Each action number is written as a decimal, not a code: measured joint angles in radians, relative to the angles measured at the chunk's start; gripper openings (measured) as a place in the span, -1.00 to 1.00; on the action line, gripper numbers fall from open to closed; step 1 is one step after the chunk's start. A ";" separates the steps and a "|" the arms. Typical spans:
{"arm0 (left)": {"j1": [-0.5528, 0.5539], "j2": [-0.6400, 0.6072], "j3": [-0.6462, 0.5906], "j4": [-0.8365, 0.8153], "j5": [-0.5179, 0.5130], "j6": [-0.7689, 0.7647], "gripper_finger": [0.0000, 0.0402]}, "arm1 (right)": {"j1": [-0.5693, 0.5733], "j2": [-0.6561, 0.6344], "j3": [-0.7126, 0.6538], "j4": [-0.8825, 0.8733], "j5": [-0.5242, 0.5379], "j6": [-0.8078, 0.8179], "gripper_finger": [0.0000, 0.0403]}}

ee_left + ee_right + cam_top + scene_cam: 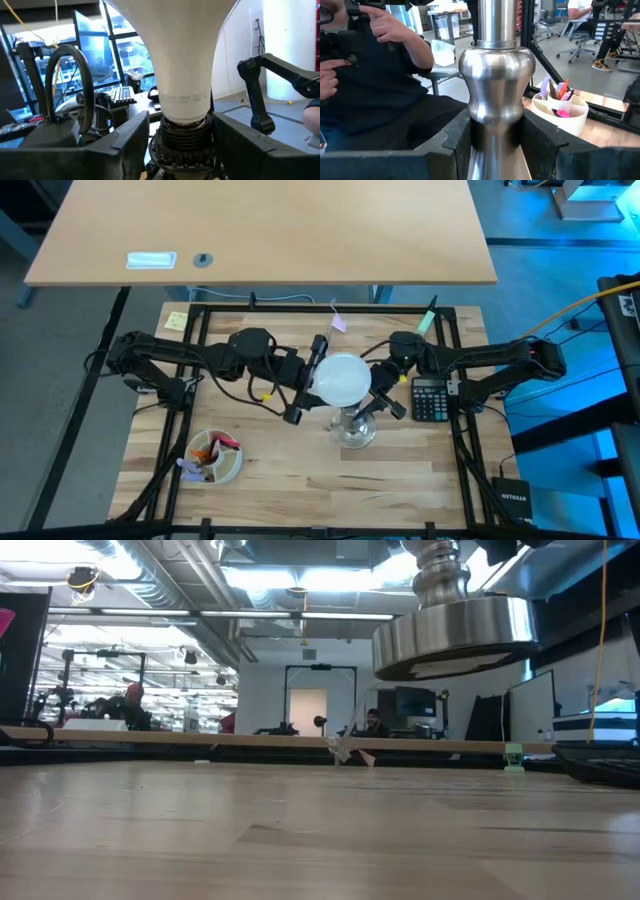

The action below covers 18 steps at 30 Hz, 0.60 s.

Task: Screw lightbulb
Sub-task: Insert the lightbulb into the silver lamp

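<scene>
The white frosted lightbulb [342, 378] stands upright in the black socket [182, 160] on top of the silvery stand [496, 85], its screw threads [185, 131] showing just above the socket. My left gripper [180, 135] is open, with one finger on either side of the bulb's narrow neck; a gap shows beside one finger. My right gripper [496, 142] comes from the table's right and is shut on the stand. In the low view the stand's flared base [455, 635] hangs above the tabletop. My right gripper pinches the stand's narrow waist [496, 131], just below the rounded bulge, between its two fingers. The fingers come in level from the table's right side and lie across the stem. The stand is upright and lifted clear of the table.
A black calculator [432, 398] lies under the right arm. A pale bowl of pens [215, 457] sits at the near left. Sticky notes [176, 321] lie at the far edge, and a dark box [512, 500] at the near right. A seated person [380, 75] shows beyond the table.
</scene>
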 joint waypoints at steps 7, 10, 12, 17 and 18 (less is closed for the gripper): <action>0.001 -0.029 0.000 -0.056 -0.011 -0.009 0.17 | 0.001 0.000 0.000 -0.019 0.045 -0.002 -0.29; 0.000 -0.059 0.000 -0.116 -0.037 -0.024 0.21 | 0.000 0.000 0.001 -0.020 0.077 -0.005 -0.29; -0.007 -0.085 0.000 -0.170 -0.090 -0.029 0.23 | 0.000 0.000 0.001 -0.020 0.105 -0.005 -0.29; -0.017 -0.137 0.000 -0.270 -0.235 -0.028 0.24 | -0.001 0.000 0.001 -0.027 0.185 -0.019 -0.29; -0.020 -0.145 0.000 -0.283 -0.264 -0.033 0.24 | -0.001 0.000 0.001 -0.027 0.215 -0.029 -0.29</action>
